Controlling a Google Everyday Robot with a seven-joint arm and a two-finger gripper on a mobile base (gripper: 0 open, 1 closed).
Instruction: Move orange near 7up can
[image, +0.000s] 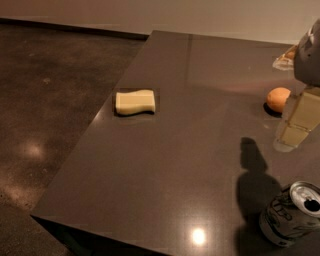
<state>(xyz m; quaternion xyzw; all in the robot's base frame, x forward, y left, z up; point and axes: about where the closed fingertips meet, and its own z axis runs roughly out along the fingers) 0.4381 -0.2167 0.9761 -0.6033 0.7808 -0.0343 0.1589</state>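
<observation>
The orange is a small round fruit resting on the dark table at the right, partly hidden behind my gripper. My gripper hangs at the right edge of the view, just right of and in front of the orange, with pale translucent fingers pointing down toward the table. The 7up can stands upright at the lower right near the table's front edge, dark greenish-grey with a shiny silver top and open tab hole. The can is well in front of the orange.
A pale yellow wavy-edged sponge lies near the table's left edge. One finger of my gripper shows at the far right back. Dark floor lies to the left of the table.
</observation>
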